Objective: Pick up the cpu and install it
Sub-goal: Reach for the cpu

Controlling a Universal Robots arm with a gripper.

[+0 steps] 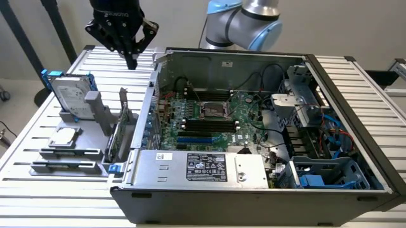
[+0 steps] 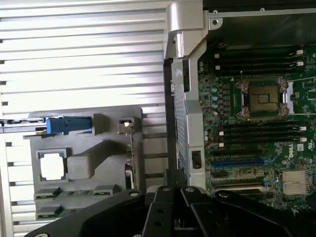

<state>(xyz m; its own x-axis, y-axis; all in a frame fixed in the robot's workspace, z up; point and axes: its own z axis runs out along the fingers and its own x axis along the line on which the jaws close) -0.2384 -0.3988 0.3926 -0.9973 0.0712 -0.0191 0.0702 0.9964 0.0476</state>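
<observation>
The cpu [image 1: 63,137] is a small flat silver square lying in a recess of the grey parts holder [image 1: 70,156] at the exterior view's left; in the wrist view the cpu [image 2: 52,166] shows bright. My black gripper [image 1: 131,61] hangs shut and empty high above the open computer case's left wall, just right of the holder. The gripper [image 2: 173,190] has its fingers pressed together. The empty cpu socket [image 1: 214,110] sits on the green motherboard, and the socket [image 2: 262,98] shows its metal frame open.
A silver hard drive [image 1: 71,97] with a blue frame stands upright in the holder. A card [image 1: 120,128] stands on edge next to the case wall. Black memory slots [image 1: 209,125] flank the socket. Cables and a drive cage [image 1: 330,175] fill the case's right side.
</observation>
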